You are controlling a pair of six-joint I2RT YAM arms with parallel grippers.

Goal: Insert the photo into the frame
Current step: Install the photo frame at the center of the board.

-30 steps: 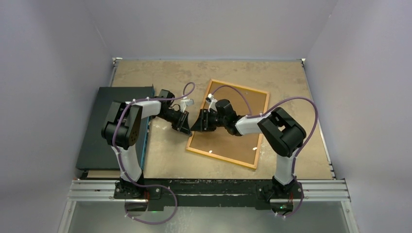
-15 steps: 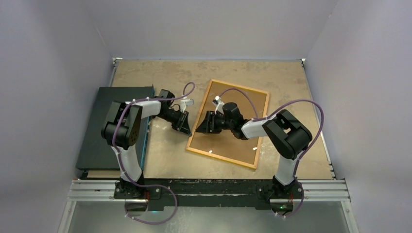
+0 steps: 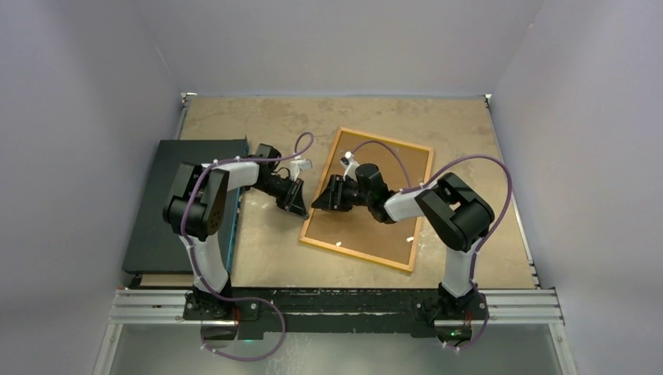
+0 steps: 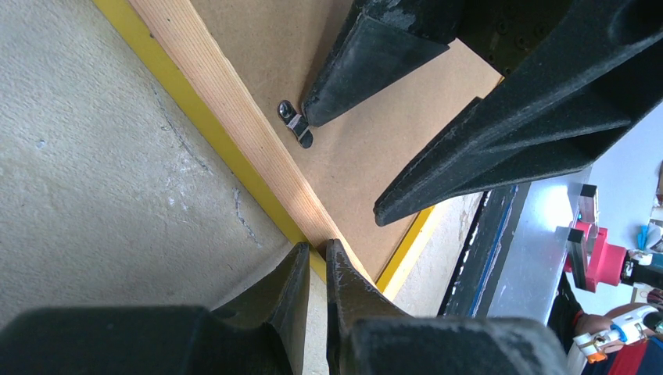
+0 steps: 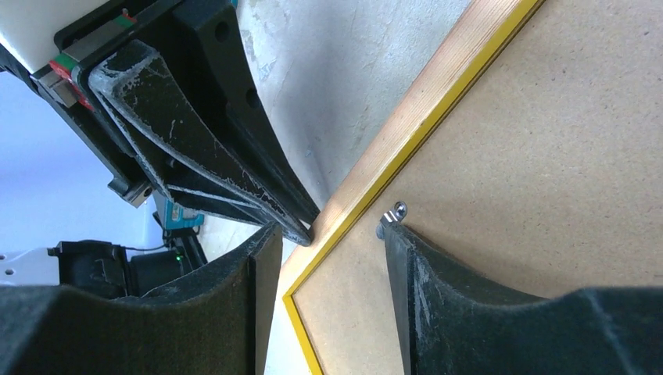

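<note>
left gripper (image 4: 315, 248) closed, tips on the frame (image 4: 234, 117) edge; right gripper (image 5: 327, 234) open over the board, one finger at a clip (image 4: 295, 123) on the backing (image 4: 375, 133).

Table (image 3: 266, 258): I have both arms reaching in from its near edge.
Flat panel (image 3: 148, 195): on the table's left side, partly under my left arm, apart from the frame.
Frame (image 3: 356, 255): flat on the table, right of centre, turned askew, back side up.
Backing board (image 3: 367, 234): lying inside the frame.
Clip (image 4: 295, 123): on the board, just inside the frame's left rail.
Left gripper (image 3: 302, 211): outside that rail, tips against its outer edge.
Right gripper (image 3: 319, 205): above the board, facing my left one, one fingertip at the clip.
</note>
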